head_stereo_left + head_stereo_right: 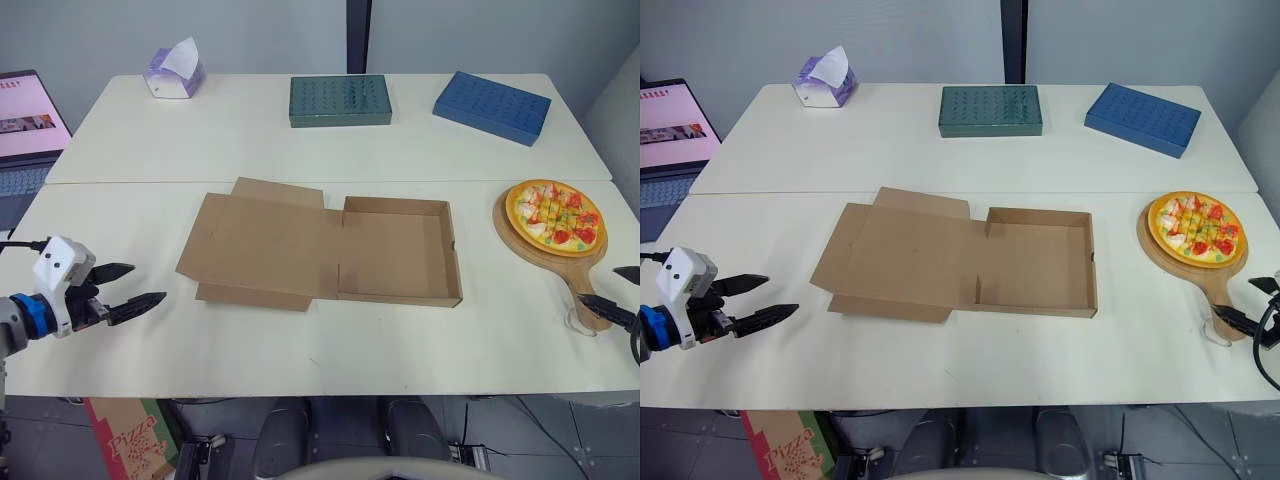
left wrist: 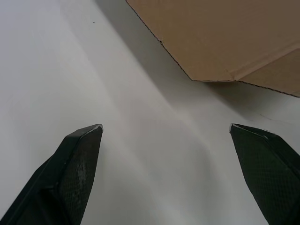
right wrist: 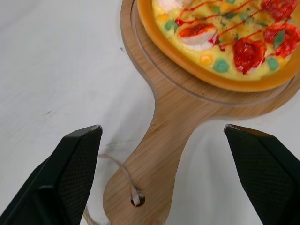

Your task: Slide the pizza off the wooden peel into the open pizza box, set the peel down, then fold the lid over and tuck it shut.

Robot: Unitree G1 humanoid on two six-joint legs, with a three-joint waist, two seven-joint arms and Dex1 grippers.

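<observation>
- Pizza (image 1: 555,212): sits on the wooden peel (image 1: 573,268), at 3 o'clock of the pizza box (image 1: 395,250), well apart from it.
- Right pincer (image 3: 161,127): fingers apart, straddling the peel handle, nothing clamped. Best to clamp squarely across the handle and lift level, so the pizza does not slip early.
- Pizza box: open, lid (image 1: 255,245) lying flat at its 9 o'clock.
- Left pincer (image 1: 148,282): apart, empty, at 8 o'clock of the lid, over the counter (image 1: 300,150).

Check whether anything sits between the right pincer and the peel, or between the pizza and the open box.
Nothing visible does. The open right pincer flanks the handle of the peel, and bare table lies between the pizza and the box.
</observation>
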